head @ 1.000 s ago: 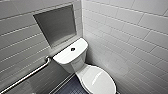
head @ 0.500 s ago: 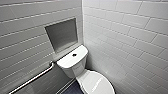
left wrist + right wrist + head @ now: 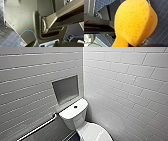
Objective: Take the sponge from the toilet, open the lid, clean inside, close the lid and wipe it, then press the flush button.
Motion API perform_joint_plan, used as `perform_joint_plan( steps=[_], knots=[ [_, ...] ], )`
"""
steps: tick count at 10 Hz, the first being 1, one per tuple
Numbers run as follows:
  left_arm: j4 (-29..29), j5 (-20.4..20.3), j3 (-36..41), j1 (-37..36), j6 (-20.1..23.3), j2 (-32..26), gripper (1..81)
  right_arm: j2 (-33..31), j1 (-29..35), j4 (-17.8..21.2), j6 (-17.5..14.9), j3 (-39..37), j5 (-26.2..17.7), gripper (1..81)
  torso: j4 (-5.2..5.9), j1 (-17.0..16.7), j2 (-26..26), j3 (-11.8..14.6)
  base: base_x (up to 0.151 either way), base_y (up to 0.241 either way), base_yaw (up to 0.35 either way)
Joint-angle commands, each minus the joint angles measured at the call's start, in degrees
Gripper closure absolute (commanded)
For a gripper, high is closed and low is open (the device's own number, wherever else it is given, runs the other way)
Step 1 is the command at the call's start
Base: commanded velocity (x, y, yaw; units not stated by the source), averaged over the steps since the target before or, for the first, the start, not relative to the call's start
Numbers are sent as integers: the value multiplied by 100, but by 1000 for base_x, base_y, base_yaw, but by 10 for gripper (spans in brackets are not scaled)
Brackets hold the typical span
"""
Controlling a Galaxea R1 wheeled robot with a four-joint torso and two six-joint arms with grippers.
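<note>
White-tiled bathroom corner in the head view, long brick-pattern wall tiles on both walls, with a grey square niche recessed in the left wall. The toilet stands in the corner just below the niche, its tank against the left wall. The flush button is a dark round dot in the middle of the tank top. The lid is down flat on the bowl, white and glossy, and cut off at the picture's lower edge. A metal grab bar runs along the left wall, left of the tank and lower. In the right wrist view the sponge is orange, porous and very close to the camera. It is off the toilet, up over the dark blue small-tile floor. Its narrow waist looks pinched, so the right gripper reads as closed on it, though the fingers themselves are hard to make out. The left wrist view has the robot's own grey body panel, a thin blue cable looping across it, and dark floor tile at the edge. Can't tell from it how far open the left gripper is.
</note>
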Motion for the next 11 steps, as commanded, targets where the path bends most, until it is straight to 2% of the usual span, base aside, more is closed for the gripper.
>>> perform_joint_plan(
  steps=[1, 5, 6, 7, 9, 11],
  knots=[
    [26, 412, 58, -76, 45, -20, 10, -33, 52, -128, -18, -97, -414, 811, 0, -365, 564, -2, 0, 0, 0],
    [26, 412, -240, -76, 45, 164, 10, 397, 34, -356, -9, -650, -431, 811, 0, -875, 1358, 79, 0, 0, 0],
    [26, 412, -408, -76, 45, 252, 10, 504, 34, -356, 0, -792, -449, 811, 0, -1017, 1576, 212, 0, 0, 0],
    [26, 412, -549, -76, 45, 323, 10, 574, 17, -365, -9, -898, -449, 811, 0, -1156, 1795, 520, 0, 0, 0],
    [35, 412, -681, -76, 45, 393, 10, 618, 8, -409, -9, -950, -449, 811, 0, -1364, 2116, 768, 0, 0, 0],
    [35, 412, -681, -67, 45, 384, 10, 627, -1, -479, -9, -933, -449, 811, 0, -1646, 2549, 1147, 0, 0, 0]
  ],
)
